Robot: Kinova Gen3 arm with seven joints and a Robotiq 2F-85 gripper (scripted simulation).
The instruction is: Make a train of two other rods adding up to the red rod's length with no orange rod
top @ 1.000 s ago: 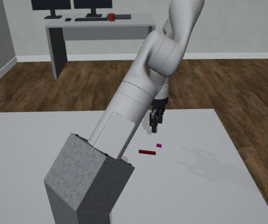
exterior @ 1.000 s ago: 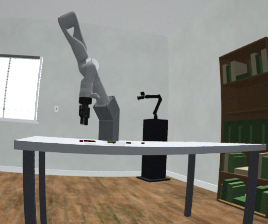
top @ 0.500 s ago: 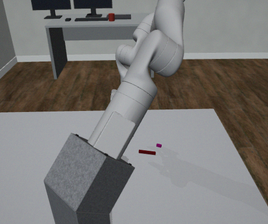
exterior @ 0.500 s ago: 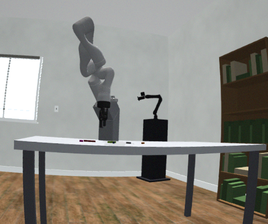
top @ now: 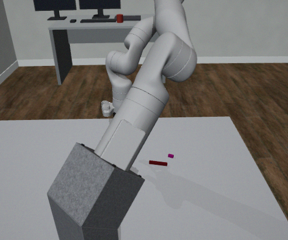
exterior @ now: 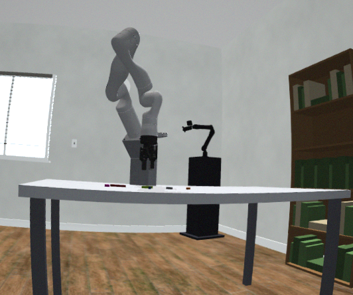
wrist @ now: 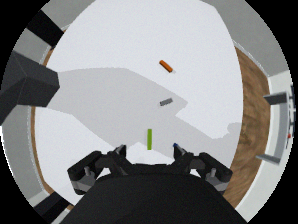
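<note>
The red rod (top: 158, 162) (exterior: 117, 185) lies flat on the white table (top: 214, 135) (exterior: 212, 196). The short magenta rod (top: 170, 155) (exterior: 107, 185) lies just beyond its one end, apart from it. The lime rod (exterior: 144, 187) (wrist: 150, 137) lies further along, with a tiny blue rod (exterior: 150, 187) (wrist: 174, 144) close beside it. My gripper (exterior: 147, 163) (wrist: 150, 151) is open and empty, hanging well above the lime rod. In the top view the arm hides the gripper and the lime rod.
A grey rod (exterior: 169, 188) (wrist: 165, 102) and an orange rod (exterior: 188, 188) (wrist: 166, 66) lie beyond the lime rod. The arm's grey pedestal (top: 92, 189) stands on the table. A black stand (exterior: 204, 171) with a small arm stands behind the table.
</note>
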